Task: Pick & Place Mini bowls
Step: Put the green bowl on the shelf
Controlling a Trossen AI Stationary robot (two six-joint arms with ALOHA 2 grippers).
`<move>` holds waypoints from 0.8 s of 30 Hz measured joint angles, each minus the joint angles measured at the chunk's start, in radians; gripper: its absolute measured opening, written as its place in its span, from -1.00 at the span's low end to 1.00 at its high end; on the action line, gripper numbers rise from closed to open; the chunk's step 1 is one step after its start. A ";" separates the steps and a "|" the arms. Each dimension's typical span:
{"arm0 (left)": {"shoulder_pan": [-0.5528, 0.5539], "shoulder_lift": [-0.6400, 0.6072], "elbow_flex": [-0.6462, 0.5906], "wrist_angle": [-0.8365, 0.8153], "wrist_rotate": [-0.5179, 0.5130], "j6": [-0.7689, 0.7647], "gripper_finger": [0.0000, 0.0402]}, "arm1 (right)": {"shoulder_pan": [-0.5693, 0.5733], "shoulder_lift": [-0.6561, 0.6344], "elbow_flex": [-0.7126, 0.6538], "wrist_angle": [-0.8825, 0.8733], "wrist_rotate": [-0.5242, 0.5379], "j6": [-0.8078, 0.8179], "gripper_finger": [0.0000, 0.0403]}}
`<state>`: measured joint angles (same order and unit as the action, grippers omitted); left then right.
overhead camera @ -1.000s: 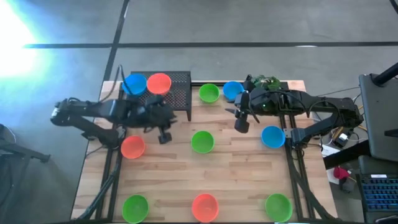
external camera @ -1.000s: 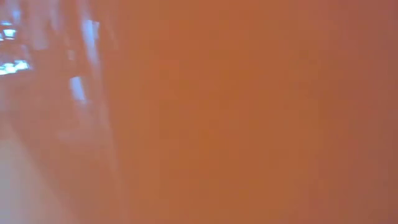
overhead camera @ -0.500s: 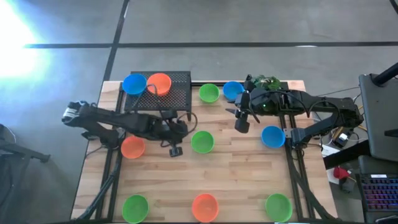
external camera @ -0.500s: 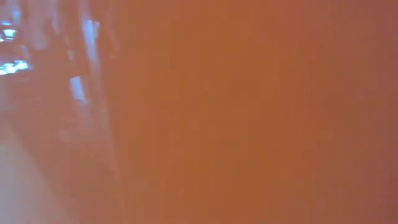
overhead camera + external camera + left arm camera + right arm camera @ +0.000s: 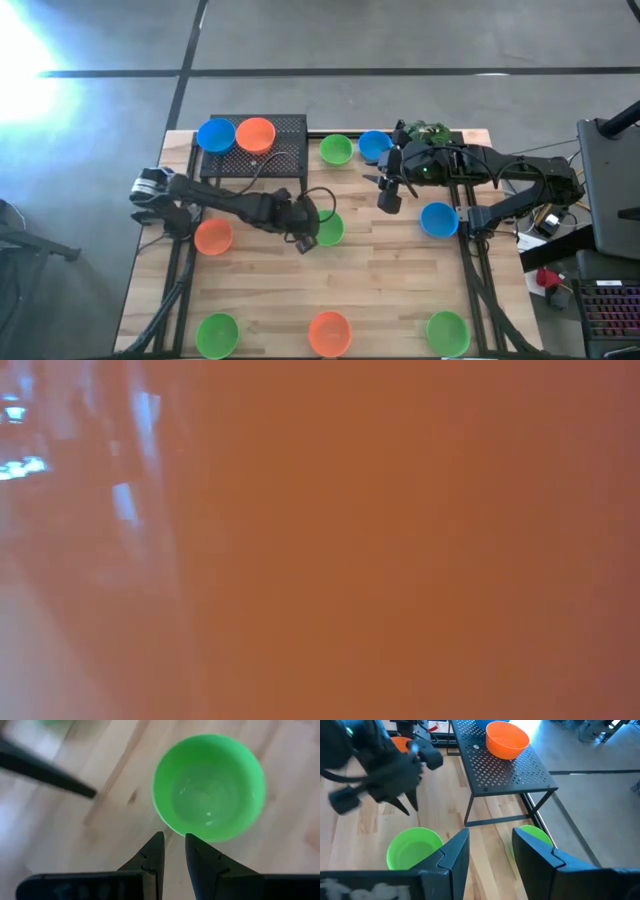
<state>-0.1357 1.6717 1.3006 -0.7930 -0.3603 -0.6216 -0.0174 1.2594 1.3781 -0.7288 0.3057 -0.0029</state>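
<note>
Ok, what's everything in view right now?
green bowls: 4; far edge, middle, near corners
blue bowls: 3; on the stand, far edge, right side
orange bowls: 3; on the stand, left side, near middle
black mesh stand: 1; far left
plant sprig: 1, green; far right
wooden table: 1
left hand: open, empty, coming down toward the middle green bowl
right hand: open, empty, right of centre
</note>
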 joint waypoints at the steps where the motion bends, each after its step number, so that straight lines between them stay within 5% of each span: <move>1: 0.006 0.009 0.000 0.000 0.000 -0.062 -0.64 | 0.000 0.000 0.000 0.000 0.000 0.000 -0.29; 10: 0.047 0.075 0.000 0.009 0.000 -0.445 -0.64 | 0.000 0.000 0.000 0.000 0.000 0.000 -0.29; 24: 0.067 0.136 0.000 0.087 0.037 -0.505 -0.64 | 0.000 0.000 0.000 0.000 0.000 0.002 -0.31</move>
<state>-0.0691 1.8072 1.3006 -0.7060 -0.3237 -1.1271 -0.0174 1.2594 1.3781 -0.7284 0.3058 -0.0012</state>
